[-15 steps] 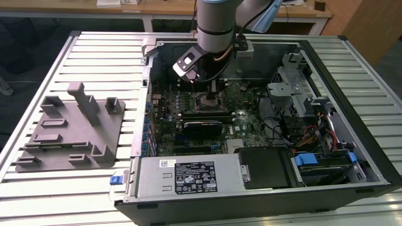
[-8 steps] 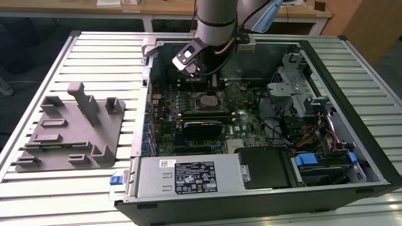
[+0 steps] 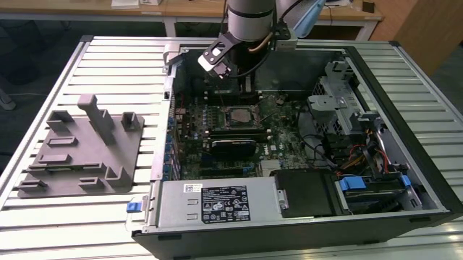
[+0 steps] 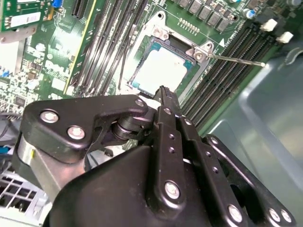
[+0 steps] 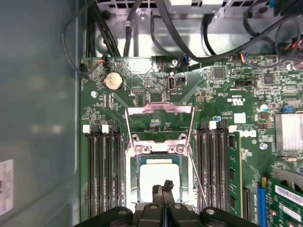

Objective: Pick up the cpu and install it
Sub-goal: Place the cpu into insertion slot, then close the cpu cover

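In the exterior view, a grey fixture tray [image 3: 72, 157] with upright posts sits at the left of the slatted desk [image 3: 108, 59]. Just beside it, toward the exterior view's right, an open computer case [image 3: 289, 238] lies on its side with the green motherboard [image 3: 217, 135] facing up.

Near the middle of the board, the cpu [image 3: 237, 115] lies flat in its socket, silvery top uppermost. It is well apart from the tray. The arm [image 3: 250, 21] comes down into the case over the far side of the board.

In both wrist views the cpu [image 4: 158, 71] [image 5: 158, 172] sits square inside the socket frame. The metal load plate [image 5: 158, 123] is swung open beyond it, and a thin lever [image 4: 236, 59] stands out to one side. Dark memory slots [image 5: 102, 170] flank the socket.

The pincer [image 4: 163, 91] [image 5: 163, 189] is pressed together with nothing between its tips. It points at the near edge of the cpu, and I cannot tell whether it touches the chip.

Further to the exterior view's right are a metal drive cage [image 3: 336, 103] and bundled cables [image 3: 361, 157].
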